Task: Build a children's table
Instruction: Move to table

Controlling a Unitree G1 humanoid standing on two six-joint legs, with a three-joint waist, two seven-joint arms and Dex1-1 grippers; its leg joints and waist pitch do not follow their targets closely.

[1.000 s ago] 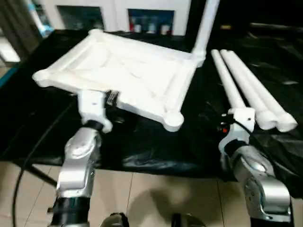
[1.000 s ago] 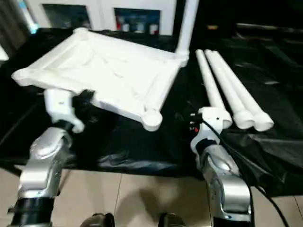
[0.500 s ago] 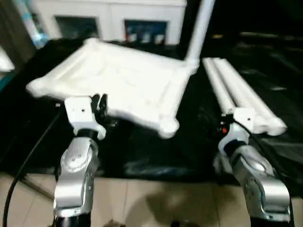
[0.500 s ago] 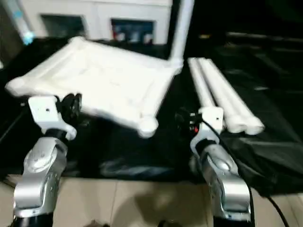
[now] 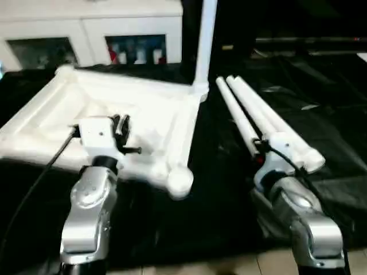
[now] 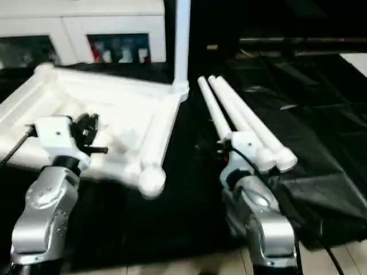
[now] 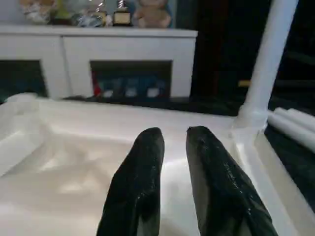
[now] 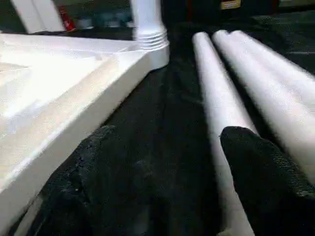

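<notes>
On the black-covered worktop [image 5: 229, 189], one leg [image 5: 204, 43] is fitted to the top [image 5: 143, 114]; three legs [image 5: 258, 123] remain. The left end effector [image 7: 172, 147] is nearly pressed together and empty; the right end effector [image 8: 162, 162] is spread.

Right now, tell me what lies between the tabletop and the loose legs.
Only bare black cloth: the right wrist view shows it as a dark strip between the tabletop edge and the nearest of the loose legs.

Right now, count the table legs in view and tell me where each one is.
4. One leg stands upright in the far right corner socket of the tabletop. Three loose legs lie side by side on the black cloth, right of the top.
</notes>
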